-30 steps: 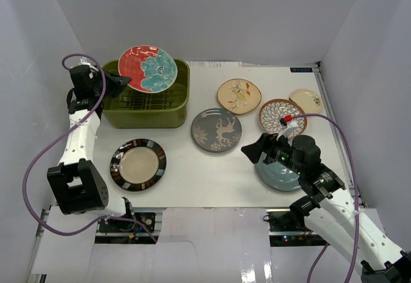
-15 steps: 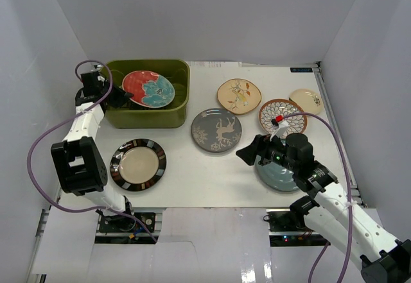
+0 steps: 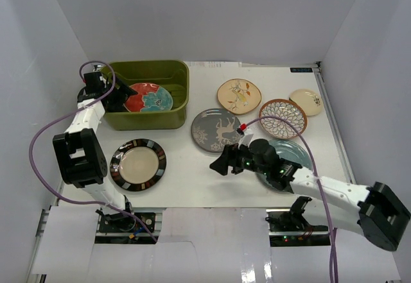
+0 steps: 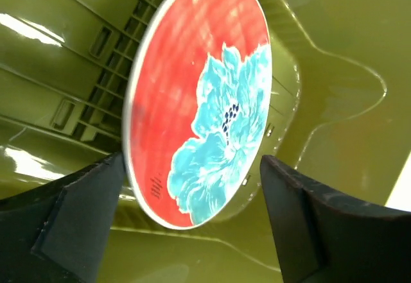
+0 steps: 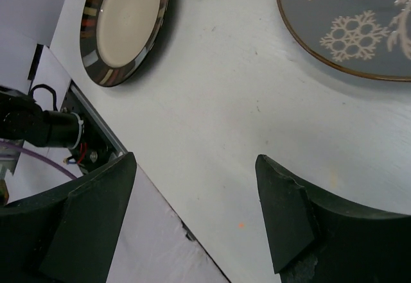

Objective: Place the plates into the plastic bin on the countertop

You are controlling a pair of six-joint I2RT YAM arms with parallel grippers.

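Plates: one in, six out. Red plate [image 4: 199,97] lies inside the bin [image 3: 144,119], near its middle; cannot tell if it sits flat. Left gripper [image 4: 191,167] is down in the bin just beside it, jaws wide apart and gripping nothing. Right gripper [image 5: 196,161] hovers over bare countertop [image 5: 225,103] between the dark-rimmed plate [image 5: 125,23] and grey plate [image 5: 359,26], jaws well open and empty. Tan plate [image 3: 239,95], lattice plate [image 3: 282,116], small cream plate [image 3: 306,101] and blue plate [image 3: 292,151] sit further right, the blue one partly under the right arm. Likely step: left pulls out, right picks the next plate. Lift the left straight up so a finger doesn't drag the red rim. Right should come in low at a plate's edge with one finger under the rim, and wait until the left is out of the bin.
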